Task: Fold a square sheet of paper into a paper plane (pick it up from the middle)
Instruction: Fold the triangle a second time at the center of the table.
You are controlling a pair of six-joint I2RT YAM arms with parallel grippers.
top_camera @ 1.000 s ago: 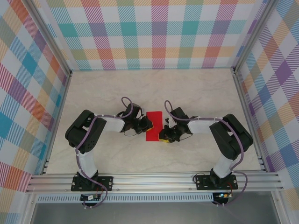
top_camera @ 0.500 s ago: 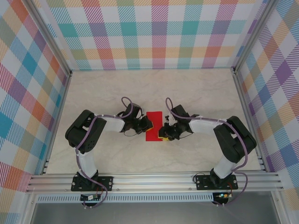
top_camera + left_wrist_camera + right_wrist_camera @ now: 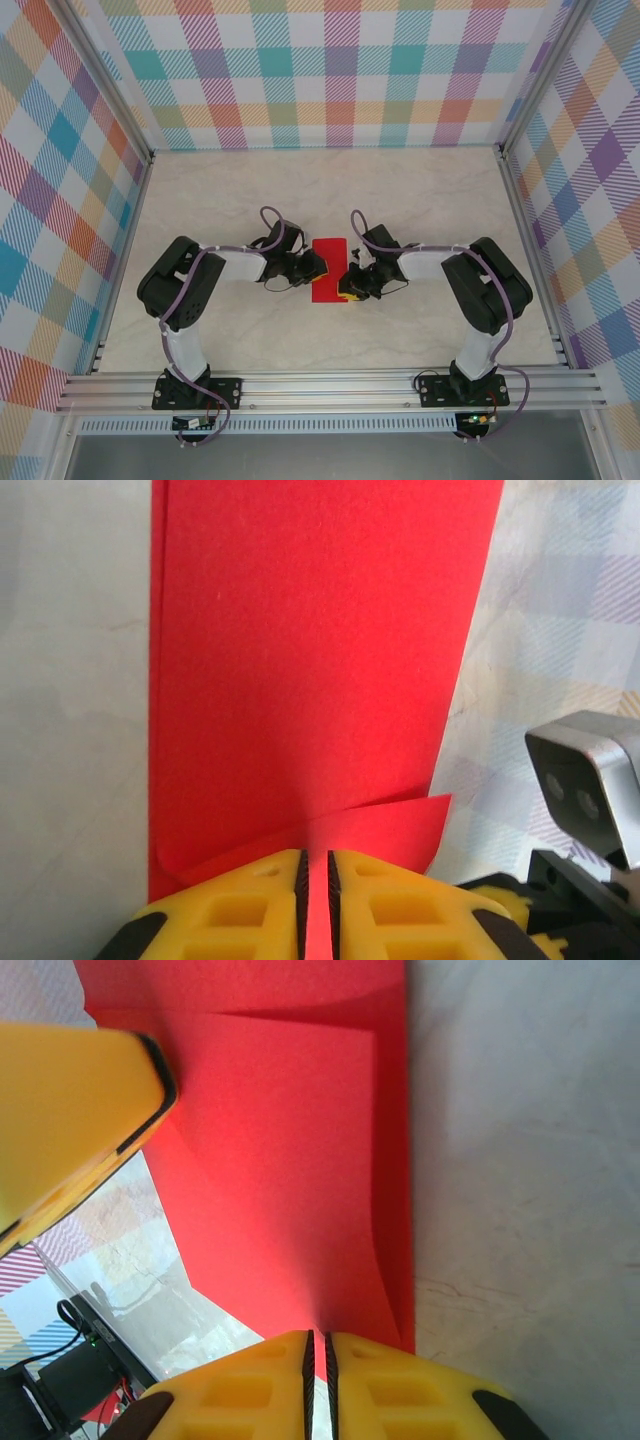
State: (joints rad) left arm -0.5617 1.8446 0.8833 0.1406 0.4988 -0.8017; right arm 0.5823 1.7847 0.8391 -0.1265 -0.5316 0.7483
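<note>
Thin red square sheet of paper [image 3: 310, 660], creased; left jaws and right jaws pinch it.

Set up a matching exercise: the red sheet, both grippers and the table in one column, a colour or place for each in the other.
1. square sheet of paper
2. left gripper
3. right gripper
4. table

a. pale, marbled
b. bright red
c. jaws on the sheet's left edge
d. jaws on the sheet's right edge

Pairs: 1-b, 2-c, 3-d, 4-a
</note>
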